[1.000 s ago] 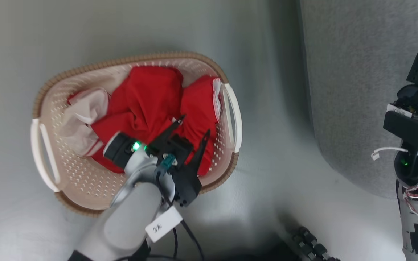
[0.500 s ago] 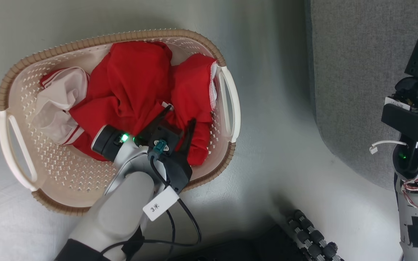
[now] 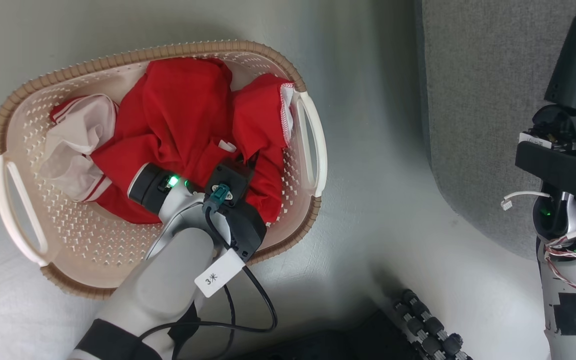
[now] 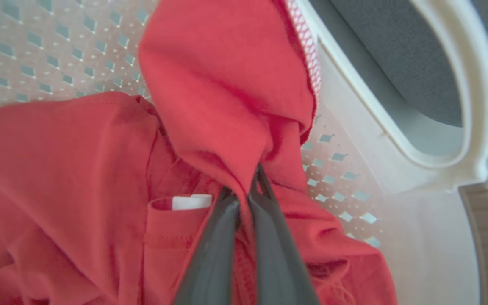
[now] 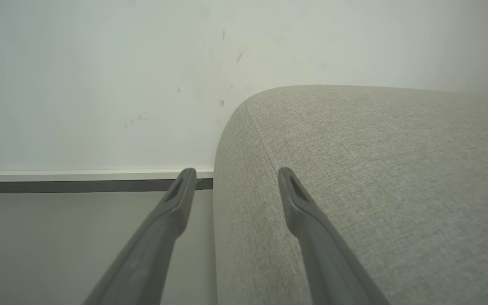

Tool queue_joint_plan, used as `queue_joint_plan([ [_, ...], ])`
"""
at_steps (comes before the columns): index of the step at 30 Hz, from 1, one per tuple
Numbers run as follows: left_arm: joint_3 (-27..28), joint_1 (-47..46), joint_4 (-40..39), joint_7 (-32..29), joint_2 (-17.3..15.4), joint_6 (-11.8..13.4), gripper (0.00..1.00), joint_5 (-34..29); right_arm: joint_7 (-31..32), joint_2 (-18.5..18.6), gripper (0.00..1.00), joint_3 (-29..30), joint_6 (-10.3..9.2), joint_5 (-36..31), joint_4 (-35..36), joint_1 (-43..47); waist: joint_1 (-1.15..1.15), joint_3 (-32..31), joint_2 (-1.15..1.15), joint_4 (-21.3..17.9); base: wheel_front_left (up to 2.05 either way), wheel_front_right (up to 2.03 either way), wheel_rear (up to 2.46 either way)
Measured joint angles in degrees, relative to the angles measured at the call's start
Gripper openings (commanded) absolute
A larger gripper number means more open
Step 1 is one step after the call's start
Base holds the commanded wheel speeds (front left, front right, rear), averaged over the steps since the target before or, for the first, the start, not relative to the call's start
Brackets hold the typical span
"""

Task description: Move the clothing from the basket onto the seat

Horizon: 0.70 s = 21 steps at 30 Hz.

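Tightly, the left fingers [image 4: 215, 245] pinch clothing [image 4: 227, 84] in the basket [image 3: 143, 53].

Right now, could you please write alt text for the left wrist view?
The left gripper has its two dark fingers shut on a fold of red clothing inside the cream perforated basket, with a white handle at the right.

Looks like a living room in someone's home, or a mock-up of one: grey fabric sofa seat [image 5: 375, 190] by a plain white wall [image 5: 100, 63] with a skirting board [image 5: 79, 174], and a laundry basket [image 3: 168, 50] of red clothing [image 3: 188, 110] on the smooth pale floor [image 3: 368, 150].
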State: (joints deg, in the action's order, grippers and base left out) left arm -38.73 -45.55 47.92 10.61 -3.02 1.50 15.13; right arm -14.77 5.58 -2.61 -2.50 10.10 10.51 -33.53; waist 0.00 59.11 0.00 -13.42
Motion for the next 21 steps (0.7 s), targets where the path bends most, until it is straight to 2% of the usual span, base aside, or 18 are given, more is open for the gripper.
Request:
queue_joint_plan([
  [11, -1.4, -0.6, -0.5, 2.2, 0.0, -0.6, 0.00, 3.4, 0.0, -0.1, 1.00, 0.3, 0.78, -0.2, -3.7, -0.1, 0.00, -3.1, 0.00, 1.5, 0.00, 0.00, 0.00],
  [21, -3.2, -0.7, -1.0, 3.4, 0.0, -1.6, 0.00, 5.7, 0.0, 0.0, 1.00, 1.6, 1.52, -0.8, -7.7, 0.5, 0.00, -8.9, 0.00, 4.0, 0.00, 0.00, 0.00],
])
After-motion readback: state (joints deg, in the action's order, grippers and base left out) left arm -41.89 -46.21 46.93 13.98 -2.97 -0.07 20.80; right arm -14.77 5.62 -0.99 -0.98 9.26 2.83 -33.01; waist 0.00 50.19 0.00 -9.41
